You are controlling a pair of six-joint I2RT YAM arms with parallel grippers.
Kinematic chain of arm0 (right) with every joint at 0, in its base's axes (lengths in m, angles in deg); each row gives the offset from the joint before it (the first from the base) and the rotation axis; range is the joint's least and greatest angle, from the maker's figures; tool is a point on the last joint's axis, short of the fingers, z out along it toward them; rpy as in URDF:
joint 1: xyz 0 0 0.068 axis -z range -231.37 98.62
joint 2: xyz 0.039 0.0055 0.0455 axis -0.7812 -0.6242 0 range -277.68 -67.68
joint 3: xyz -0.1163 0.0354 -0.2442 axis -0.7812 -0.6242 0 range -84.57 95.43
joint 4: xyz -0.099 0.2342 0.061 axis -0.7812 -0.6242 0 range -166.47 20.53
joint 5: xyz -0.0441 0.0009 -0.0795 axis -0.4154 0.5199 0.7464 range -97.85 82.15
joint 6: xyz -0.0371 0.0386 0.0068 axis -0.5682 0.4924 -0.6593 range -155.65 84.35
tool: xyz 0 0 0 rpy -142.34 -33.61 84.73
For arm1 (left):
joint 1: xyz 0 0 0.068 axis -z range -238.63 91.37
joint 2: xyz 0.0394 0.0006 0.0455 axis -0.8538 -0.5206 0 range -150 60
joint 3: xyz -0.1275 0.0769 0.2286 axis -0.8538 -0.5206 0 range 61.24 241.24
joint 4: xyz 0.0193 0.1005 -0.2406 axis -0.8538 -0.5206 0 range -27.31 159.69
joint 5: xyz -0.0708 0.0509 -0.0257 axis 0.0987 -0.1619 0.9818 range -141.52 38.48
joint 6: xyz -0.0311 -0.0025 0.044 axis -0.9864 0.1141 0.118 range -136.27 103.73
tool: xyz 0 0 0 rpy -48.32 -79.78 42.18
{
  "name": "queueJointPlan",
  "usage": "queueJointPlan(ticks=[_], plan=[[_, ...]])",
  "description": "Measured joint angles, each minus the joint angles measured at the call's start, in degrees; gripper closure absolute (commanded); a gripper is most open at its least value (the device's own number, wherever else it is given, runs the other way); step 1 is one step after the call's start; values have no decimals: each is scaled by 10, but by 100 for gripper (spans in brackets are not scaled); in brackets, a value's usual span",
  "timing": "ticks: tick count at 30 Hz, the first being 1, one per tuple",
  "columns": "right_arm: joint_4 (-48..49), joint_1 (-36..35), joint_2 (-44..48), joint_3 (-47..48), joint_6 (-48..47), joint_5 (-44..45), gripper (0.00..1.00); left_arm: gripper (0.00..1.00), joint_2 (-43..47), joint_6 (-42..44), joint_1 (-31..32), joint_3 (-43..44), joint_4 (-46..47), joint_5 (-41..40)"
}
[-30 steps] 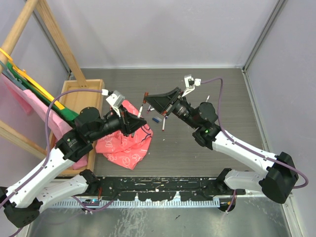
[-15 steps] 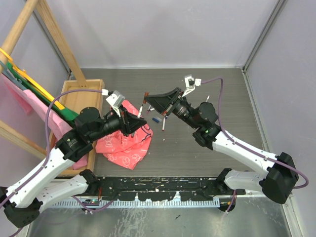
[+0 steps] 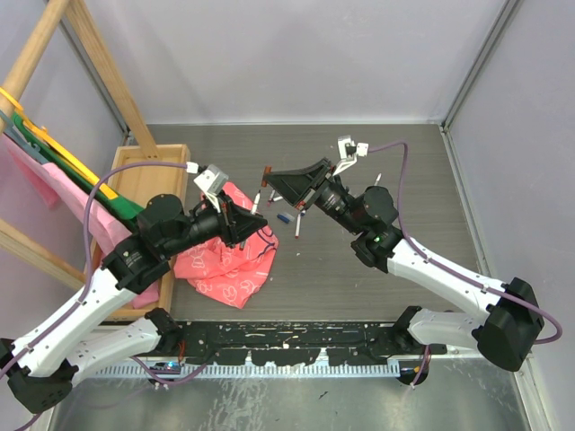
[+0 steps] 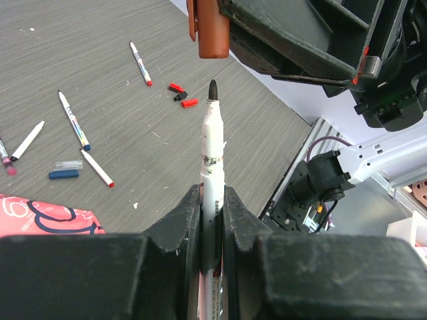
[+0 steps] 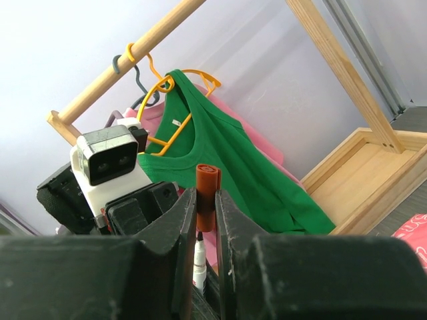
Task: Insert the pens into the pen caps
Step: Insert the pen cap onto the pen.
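The held pen (image 4: 212,143), white-barrelled with a dark tip, stands upright, clamped between the jaws of the left gripper (image 4: 212,200). Its tip sits just under the open mouth of the dark red cap (image 4: 208,30), with a small gap between them, so the pen is not inserted. The right gripper (image 5: 205,200) is closed on that cap. Both are raised above the table (image 4: 107,27). On it lie loose pens (image 4: 73,120), small red and black caps (image 4: 189,103) and a blue cap (image 4: 63,175). The pink cloth (image 4: 40,217) lies near them.

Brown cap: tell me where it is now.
Left wrist view, top centre: the brown cap is pinched in the right gripper, just above the tip of the pen that the left gripper holds.
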Motion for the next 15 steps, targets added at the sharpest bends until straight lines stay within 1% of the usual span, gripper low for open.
queueJointPlan(ticks=[15], plan=[[0,0,0,0,5,-22,100,100,-1,-9,0,0,0,0]])
